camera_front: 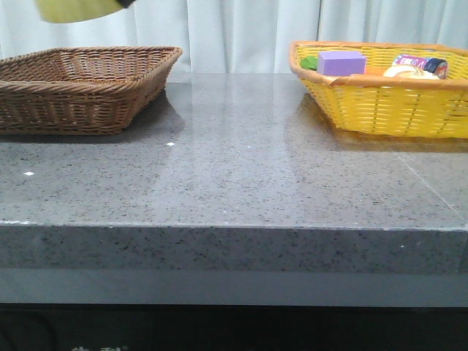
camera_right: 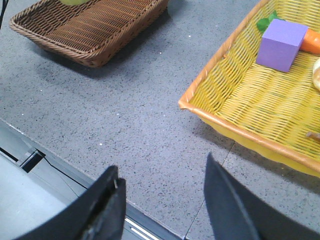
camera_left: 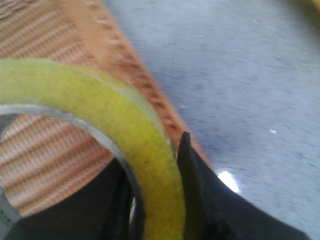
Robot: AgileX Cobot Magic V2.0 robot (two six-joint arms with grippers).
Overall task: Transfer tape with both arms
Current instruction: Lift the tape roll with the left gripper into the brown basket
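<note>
The tape (camera_left: 115, 115), a wide yellow roll with a pale inner core, hangs in the air with my left gripper (camera_left: 152, 162) shut on its wall, one finger inside the ring and one outside. It hovers over the inside of the brown wicker basket (camera_left: 45, 60). In the front view only the tape's lower part (camera_front: 73, 10) shows at the top left, above that basket (camera_front: 80, 88). My right gripper (camera_right: 162, 175) is open and holds nothing, above the grey table's front edge, apart from the tape.
A yellow wicker basket (camera_front: 387, 110) stands at the back right, holding a purple block (camera_front: 341, 63) and other small items. The right wrist view shows its rim (camera_right: 225, 125) just beyond my right fingers. Grey stone tabletop (camera_front: 234, 161) lies between the baskets.
</note>
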